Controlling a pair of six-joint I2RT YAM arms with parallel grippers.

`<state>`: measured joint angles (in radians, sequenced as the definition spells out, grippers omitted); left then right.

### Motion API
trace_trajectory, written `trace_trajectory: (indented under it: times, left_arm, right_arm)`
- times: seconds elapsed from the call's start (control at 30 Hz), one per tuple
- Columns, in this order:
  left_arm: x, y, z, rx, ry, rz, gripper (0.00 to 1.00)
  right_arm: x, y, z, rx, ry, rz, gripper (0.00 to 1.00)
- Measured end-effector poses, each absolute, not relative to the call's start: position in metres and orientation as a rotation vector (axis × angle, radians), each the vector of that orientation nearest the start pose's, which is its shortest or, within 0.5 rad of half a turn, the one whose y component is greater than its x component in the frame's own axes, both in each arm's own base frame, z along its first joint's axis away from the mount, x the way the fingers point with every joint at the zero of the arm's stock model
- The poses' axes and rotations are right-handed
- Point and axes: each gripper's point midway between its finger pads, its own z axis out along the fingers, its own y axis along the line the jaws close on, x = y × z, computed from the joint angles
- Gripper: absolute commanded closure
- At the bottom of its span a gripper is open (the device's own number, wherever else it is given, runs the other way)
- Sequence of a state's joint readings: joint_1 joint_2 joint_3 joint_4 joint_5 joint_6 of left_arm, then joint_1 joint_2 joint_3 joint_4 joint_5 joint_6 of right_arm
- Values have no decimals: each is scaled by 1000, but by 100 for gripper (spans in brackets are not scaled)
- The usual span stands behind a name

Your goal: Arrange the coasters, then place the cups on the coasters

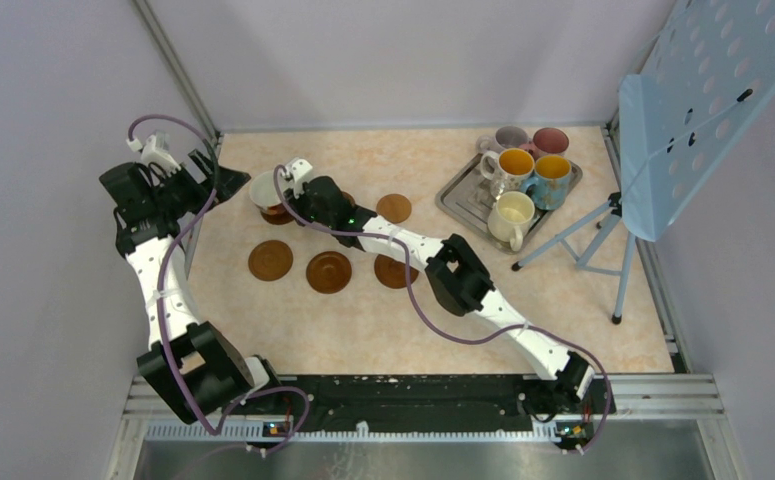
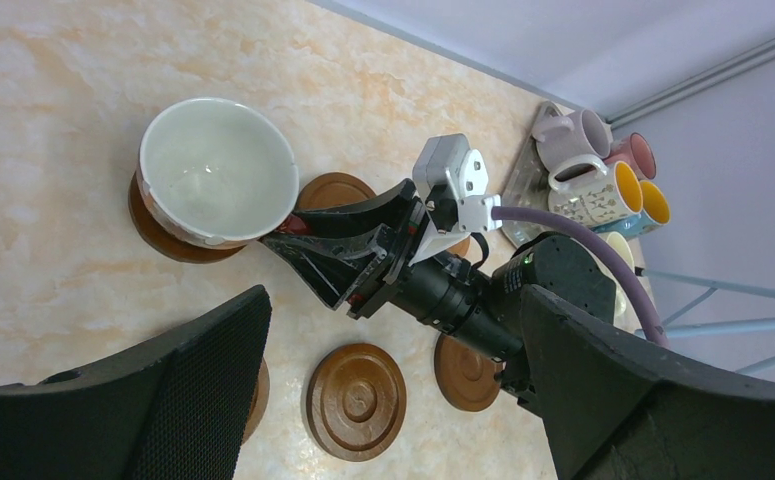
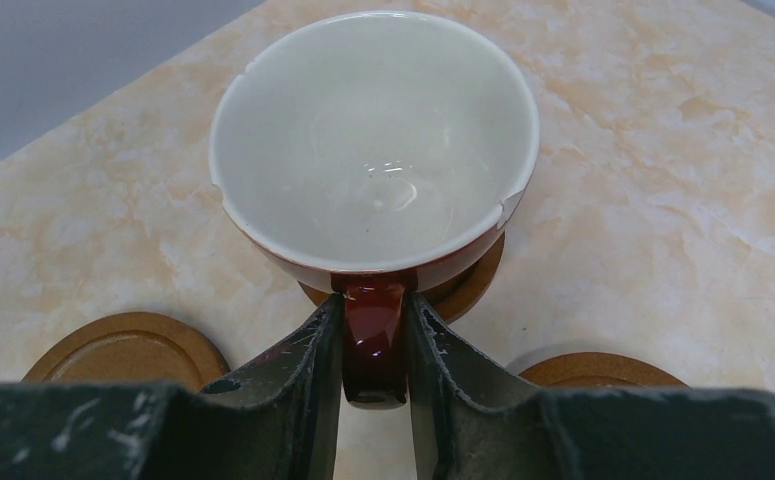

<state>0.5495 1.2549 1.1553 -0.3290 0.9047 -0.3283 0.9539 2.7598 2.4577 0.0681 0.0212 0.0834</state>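
Note:
A cup (image 3: 373,150), white inside and dark red outside, stands on a brown coaster (image 3: 478,275) at the back left (image 1: 265,190). My right gripper (image 3: 374,305) is shut on its red handle (image 3: 373,335), one finger on each side. More coasters lie nearby: one (image 1: 270,260), another (image 1: 329,271), a third (image 1: 395,271) partly under the right arm, and a lighter one (image 1: 394,207). The other cups sit on the silver tray (image 1: 460,200): lilac-grey (image 1: 508,138), pink (image 1: 550,140), white with orange inside (image 1: 513,165), blue (image 1: 551,178), cream (image 1: 512,215). My left gripper (image 1: 203,172) hangs open and empty left of the cup.
A blue perforated panel (image 1: 703,90) on a tripod stand (image 1: 588,240) rises at the right, beside the tray. Grey walls close the table at the back and sides. In the left wrist view the right arm's wrist (image 2: 443,290) crosses between the coasters.

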Motion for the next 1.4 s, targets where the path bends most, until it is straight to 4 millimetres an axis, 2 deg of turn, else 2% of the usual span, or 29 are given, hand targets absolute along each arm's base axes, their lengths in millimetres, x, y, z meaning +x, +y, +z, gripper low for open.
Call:
trace_trajectory:
  times: [0.17,0.93,1.03,1.27,1.4]
  left_arm:
    - [356,47,292,-259,1880,-746,1]
    - [354,45,293,-260,1877,-771,1]
    - [354,45,293,-261,1878,-773,1]
    - [354,44,292,-255,1877,-776,1]
    - [353,42,290,-217,1875,-783,1]
  right_arm:
    - [433,612,98,-770,1698,715,64]
    - [424,614,100,-744,1735,756,63]
    - [423,613,100,-740,1739,761,59]
    - [420,609,102,-739,1765,762,39]
    - [416,598,115,-758,1778,741,36]
